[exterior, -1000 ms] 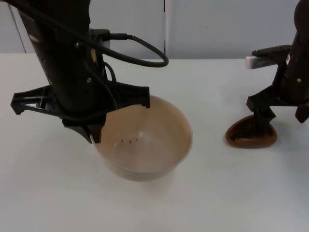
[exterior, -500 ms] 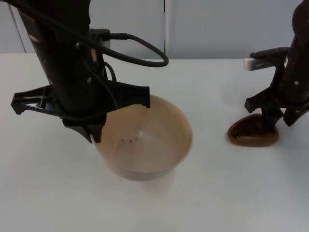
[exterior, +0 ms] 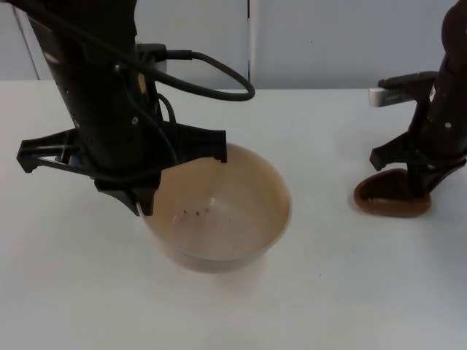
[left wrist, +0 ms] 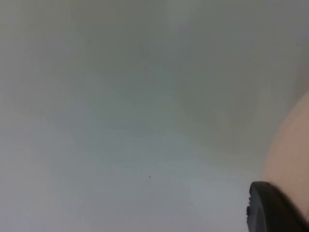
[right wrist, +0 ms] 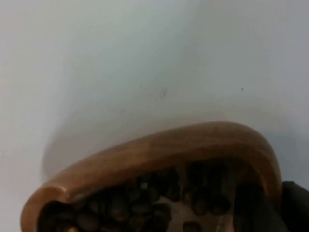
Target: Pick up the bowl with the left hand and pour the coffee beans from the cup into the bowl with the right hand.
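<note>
We cannot see the left end effector [exterior: 139, 198] closing directly, since the broad black wrist above it covers the near-left rim of the beige bowl [exterior: 219, 211]; only one dark fingertip [left wrist: 273, 209] shows in the left wrist view, pressed against the bowl's pale wall [left wrist: 289, 150], so it appears clamped on that rim. The left arm comes down steeply from the upper left of the top view, its wrist almost vertical over the bowl's left edge. A few dark specks lie on the bowl's inner floor, too small for us to identify. The right end effector [exterior: 417, 186] reaches down into the brown wooden cup [exterior: 392, 198], with one finger inside and the other hidden behind the arm, so it seems to grip the cup's rim, and part of the cup is covered by the arm. In the right wrist view the cup's curved wooden rim [right wrist: 159, 147] encloses coffee beans [right wrist: 125, 205], its near part cut off. Compared with a second ago, the cup has shifted rightward across the white tabletop [exterior: 328, 292] and the right end effector has closed in place, while the bowl and left arm have not moved.
</note>
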`<action>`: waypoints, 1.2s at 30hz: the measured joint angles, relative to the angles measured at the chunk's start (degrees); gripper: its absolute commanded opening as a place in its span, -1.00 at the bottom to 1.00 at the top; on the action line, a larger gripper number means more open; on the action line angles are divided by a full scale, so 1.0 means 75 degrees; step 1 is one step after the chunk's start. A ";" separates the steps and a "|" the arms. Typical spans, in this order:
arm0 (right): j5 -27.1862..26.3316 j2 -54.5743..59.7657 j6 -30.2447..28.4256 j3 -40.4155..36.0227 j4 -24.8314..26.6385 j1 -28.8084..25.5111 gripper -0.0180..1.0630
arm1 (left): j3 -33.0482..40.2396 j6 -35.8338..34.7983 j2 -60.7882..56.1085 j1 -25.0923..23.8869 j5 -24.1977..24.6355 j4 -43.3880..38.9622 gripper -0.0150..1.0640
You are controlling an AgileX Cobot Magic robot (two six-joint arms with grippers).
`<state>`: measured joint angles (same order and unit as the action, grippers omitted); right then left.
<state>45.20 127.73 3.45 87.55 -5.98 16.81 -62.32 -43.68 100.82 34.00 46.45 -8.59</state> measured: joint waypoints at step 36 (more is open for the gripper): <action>0.2059 -0.2623 -0.0270 0.0000 0.0000 0.0000 -0.96 | 0.0000 0.0000 0.0000 0.0000 0.0000 0.0031 -0.98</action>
<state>60.64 108.06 1.42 87.55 -5.98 16.81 -62.32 -43.68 100.82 34.00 46.45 -8.36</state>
